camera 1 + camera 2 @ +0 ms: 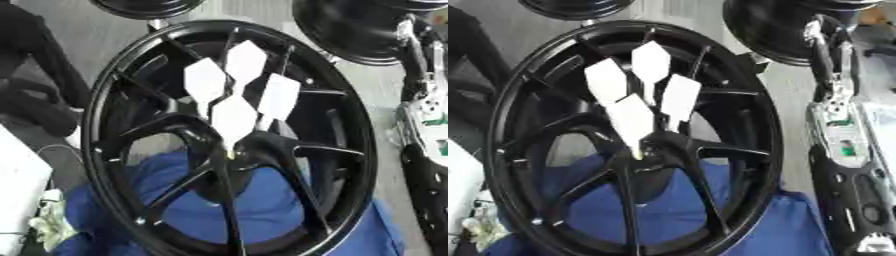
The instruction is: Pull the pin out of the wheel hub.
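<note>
A large black spoked wheel (114,100) fills the middle of both views, tilted toward me, and rests on a blue cloth (262,200). Several white diamond-shaped tags (234,117) on thin stems stand bunched at its hub (229,165). The lowest stem ends in a small yellowish tip (230,154) at the hub's centre. My right hand (837,117) stands at the right edge, apart from the wheel's rim, with its fingers (824,50) straight and pointing up and nothing in them. My left hand does not show.
Two more black wheels lie at the top, one at the centre-left (144,7) and one at the upper right (350,30). A dark shape (35,100) is at the left edge, with a white object (17,190) below it.
</note>
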